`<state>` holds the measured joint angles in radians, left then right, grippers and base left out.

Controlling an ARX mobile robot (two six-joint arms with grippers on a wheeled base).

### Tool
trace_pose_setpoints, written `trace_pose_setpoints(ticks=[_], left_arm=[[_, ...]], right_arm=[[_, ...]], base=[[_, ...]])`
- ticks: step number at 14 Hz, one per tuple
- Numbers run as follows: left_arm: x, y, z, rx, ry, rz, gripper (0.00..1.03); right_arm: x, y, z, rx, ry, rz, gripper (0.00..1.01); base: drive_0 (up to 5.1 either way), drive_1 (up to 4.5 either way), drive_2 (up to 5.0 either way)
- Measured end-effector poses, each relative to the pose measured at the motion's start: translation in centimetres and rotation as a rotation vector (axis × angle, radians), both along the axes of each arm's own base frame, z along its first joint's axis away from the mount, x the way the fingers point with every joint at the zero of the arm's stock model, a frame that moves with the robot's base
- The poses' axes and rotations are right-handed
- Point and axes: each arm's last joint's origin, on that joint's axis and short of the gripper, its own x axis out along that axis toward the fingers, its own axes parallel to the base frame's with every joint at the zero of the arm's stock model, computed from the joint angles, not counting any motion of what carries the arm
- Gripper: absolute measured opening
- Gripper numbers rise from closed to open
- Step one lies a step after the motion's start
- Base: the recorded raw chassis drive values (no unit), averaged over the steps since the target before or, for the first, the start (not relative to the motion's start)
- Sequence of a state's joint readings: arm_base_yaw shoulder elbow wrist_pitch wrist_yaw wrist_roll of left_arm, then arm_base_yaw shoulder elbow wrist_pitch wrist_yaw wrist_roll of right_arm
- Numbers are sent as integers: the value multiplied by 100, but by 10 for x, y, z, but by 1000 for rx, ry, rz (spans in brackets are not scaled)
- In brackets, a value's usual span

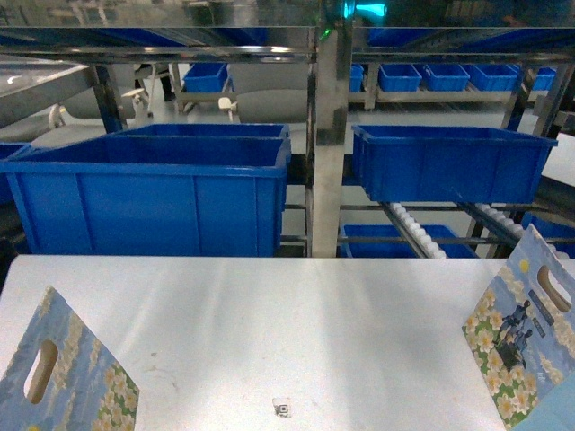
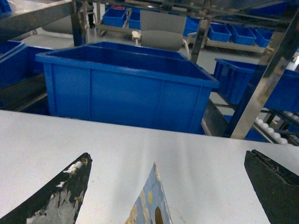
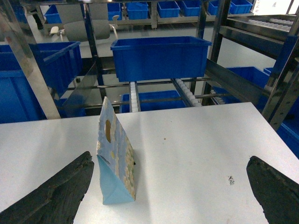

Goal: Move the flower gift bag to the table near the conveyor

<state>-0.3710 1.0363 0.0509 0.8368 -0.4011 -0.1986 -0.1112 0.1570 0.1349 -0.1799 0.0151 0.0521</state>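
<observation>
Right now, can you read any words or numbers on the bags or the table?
None can be read.
The square code sticker on the table: a pattern only, too small to read.
The flower gift bags: only flowers and a dark picture, no letters visible.

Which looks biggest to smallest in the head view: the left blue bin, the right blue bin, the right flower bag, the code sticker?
1. Left blue bin.
2. Right blue bin, though it sits farther back, so its true size is unsure.
3. Right flower bag, partly cut off by the frame edge.
4. Code sticker on the table.

Two flower gift bags [image 1: 63,377] [image 1: 530,332]
</observation>
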Motion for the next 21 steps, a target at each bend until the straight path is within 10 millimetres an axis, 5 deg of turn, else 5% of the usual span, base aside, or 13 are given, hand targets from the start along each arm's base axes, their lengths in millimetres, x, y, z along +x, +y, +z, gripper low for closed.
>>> trace_pose_setpoints(ticks=[3, 11, 12, 13, 18, 19, 21], left_arm=[[-15, 12, 15, 23, -6, -105, 98], [-55, 30, 25, -63, -40, 7, 98], [-55, 30, 27, -57, -71, -6, 94], [-59, 33, 24, 15, -134, -35, 80], [-60, 49, 22, 125, -134, -41, 11], [-60, 49, 22, 126, -134, -44, 2], [-60, 49, 22, 125, -134, -42, 2]], right_arm=[[0, 0, 0, 0, 0, 0, 98], [0, 0, 0, 0, -1, 0, 98], [-1, 0, -1, -31, -147, 62, 86], [-3, 9, -2, -44, -209, 107, 72], [-2, 12, -12, -58, -204, 132, 2], [-2, 12, -12, -61, -204, 132, 2], [-2, 12, -12, -61, -203, 131, 2]], base=[[0, 0, 0], [0, 0, 0], [0, 0, 0], [0, 0, 0], [0, 0, 0], [0, 0, 0], [0, 0, 0]])
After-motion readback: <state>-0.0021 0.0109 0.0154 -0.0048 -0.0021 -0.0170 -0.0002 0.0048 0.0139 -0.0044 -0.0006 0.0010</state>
